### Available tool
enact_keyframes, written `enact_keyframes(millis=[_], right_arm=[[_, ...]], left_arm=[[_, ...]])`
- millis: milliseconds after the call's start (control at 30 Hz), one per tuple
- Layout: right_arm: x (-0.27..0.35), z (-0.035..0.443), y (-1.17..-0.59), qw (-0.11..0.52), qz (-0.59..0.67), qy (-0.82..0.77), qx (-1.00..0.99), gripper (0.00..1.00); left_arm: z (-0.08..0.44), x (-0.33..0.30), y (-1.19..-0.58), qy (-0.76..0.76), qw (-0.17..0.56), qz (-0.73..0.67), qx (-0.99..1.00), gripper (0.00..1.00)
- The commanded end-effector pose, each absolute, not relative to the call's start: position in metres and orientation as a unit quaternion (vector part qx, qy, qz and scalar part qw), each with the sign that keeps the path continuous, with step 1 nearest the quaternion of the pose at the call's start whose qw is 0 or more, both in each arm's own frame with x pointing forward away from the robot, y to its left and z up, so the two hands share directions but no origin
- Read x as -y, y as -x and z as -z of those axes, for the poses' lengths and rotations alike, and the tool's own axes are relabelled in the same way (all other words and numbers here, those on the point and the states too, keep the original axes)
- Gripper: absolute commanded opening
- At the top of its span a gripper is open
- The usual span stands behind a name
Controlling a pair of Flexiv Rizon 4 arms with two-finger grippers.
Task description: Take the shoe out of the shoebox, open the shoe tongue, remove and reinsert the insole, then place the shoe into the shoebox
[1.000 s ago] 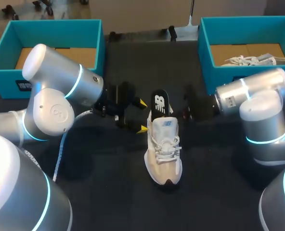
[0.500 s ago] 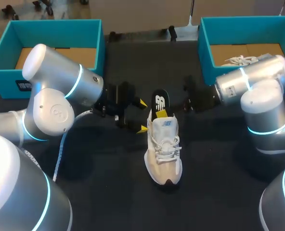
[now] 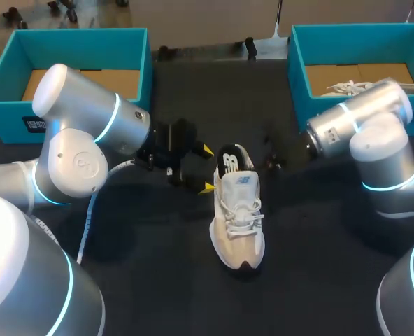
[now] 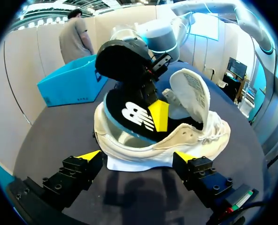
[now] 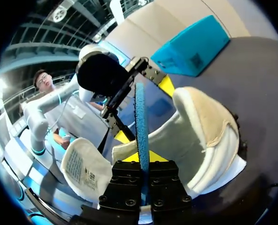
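Note:
A white shoe [image 3: 238, 217] stands on the dark table, toe toward me. Its tongue [image 4: 190, 91] is folded up and forward. A black insole [image 3: 230, 161] with a white logo sticks up out of the heel opening, its front end down inside the shoe. My right gripper [image 5: 142, 157] is shut on the insole [image 5: 141, 117], seen edge-on between its fingers; one yellow fingertip [image 4: 158, 116] lies against the logo side. My left gripper [image 3: 206, 169] is open beside the heel, and its fingers [image 4: 89, 154] straddle the heel base without pinching it.
A teal shoebox [image 3: 74, 42] stands at the back left, showing only its cardboard floor. A second teal shoebox [image 3: 298, 77] at the back right holds another white shoe [image 3: 354, 87]. Open dark table lies in front of the shoe.
The insole has gone lower into the shoe, carried by my right gripper, whose fingers closed tighter on it. The left arm has not moved.

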State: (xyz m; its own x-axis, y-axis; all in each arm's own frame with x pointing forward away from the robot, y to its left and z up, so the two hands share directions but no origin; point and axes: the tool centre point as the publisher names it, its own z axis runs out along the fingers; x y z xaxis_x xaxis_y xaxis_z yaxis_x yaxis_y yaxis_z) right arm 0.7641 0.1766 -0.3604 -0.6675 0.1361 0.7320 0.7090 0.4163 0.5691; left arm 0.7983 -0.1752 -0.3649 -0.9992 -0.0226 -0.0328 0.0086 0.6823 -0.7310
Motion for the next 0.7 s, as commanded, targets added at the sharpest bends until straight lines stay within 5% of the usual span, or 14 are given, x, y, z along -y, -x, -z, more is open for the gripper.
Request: enact_keyframes(millis=[33,100,167,300,700], right_arm=[[-0.181,0.364,-0.759,0.309,0.459,0.272,0.787,0.00],[-0.181,0.362,-0.758,0.303,0.461,0.277,0.787,0.00],[-0.178,0.358,-0.760,0.286,0.466,0.280,0.789,0.19],[-0.173,0.345,-0.768,0.263,0.467,0.279,0.797,0.31],[-0.170,0.337,-0.785,0.252,0.464,0.269,0.805,0.31]], left_arm=[[0.366,0.176,-0.798,0.004,0.021,0.397,-0.917,1.00],[0.366,0.176,-0.798,0.004,0.021,0.397,-0.917,1.00],[0.366,0.176,-0.798,0.004,0.021,0.397,-0.917,1.00],[0.366,0.176,-0.798,0.004,0.021,0.397,-0.917,1.00],[0.366,0.176,-0.798,0.004,0.021,0.397,-0.917,1.00]])
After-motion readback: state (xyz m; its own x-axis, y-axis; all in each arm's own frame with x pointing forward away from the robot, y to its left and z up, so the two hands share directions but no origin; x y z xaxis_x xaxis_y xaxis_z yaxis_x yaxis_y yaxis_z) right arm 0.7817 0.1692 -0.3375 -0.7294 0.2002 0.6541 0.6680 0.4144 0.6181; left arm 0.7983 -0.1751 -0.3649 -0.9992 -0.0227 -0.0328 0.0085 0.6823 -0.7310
